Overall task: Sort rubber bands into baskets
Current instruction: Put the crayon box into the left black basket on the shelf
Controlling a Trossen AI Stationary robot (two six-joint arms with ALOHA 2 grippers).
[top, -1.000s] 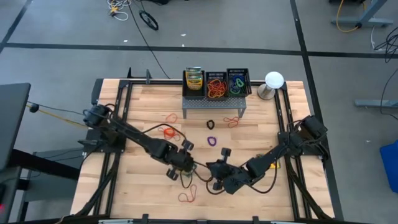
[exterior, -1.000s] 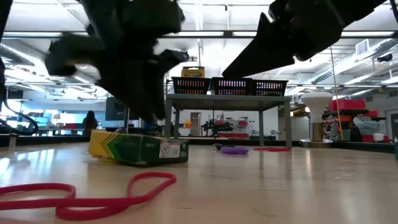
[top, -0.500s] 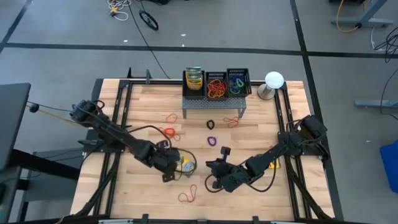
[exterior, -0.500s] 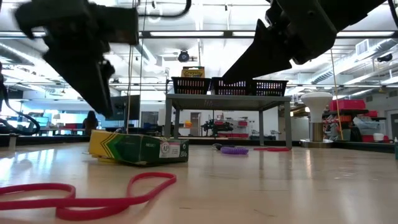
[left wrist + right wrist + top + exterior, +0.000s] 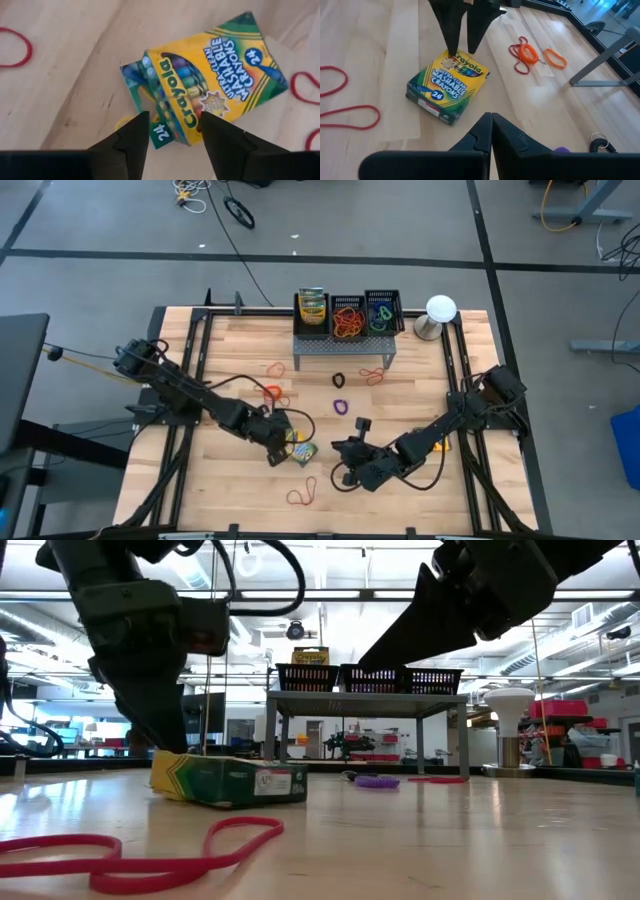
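A yellow-green crayon box [image 5: 301,451] lies flat on the table near the front middle. My left gripper [image 5: 173,120] points steeply down with open fingers over the box's left end [image 5: 165,765]. My right gripper [image 5: 491,120] hangs shut just right of the box, above the table, touching nothing. Loose rubber bands lie on the wood: orange-red [image 5: 272,391], orange [image 5: 273,368], black [image 5: 338,380], purple [image 5: 340,406], red [image 5: 373,373] and red [image 5: 303,496]. Three black baskets [image 5: 348,313] stand on a grey stand at the far edge. My left gripper comes down from above at a slant from the table's left. Its open fingertips [image 5: 453,50] stand astride the corner of the crayon box's left end [image 5: 167,135]. I cannot tell whether they touch the box. The box lies flat on the table.
The grey perforated stand [image 5: 345,350] holds the baskets: one with a crayon box [image 5: 312,308], one with orange and red bands [image 5: 348,320], one with green and blue bands [image 5: 382,313]. A white round-topped object [image 5: 440,315] stands right of it. Black frame rails edge both table sides.
My left gripper has drawn back from beside the right gripper toward the table's left, uncovering the crayon box. It has rolled about its own axis. It has then come down at the box's left end.
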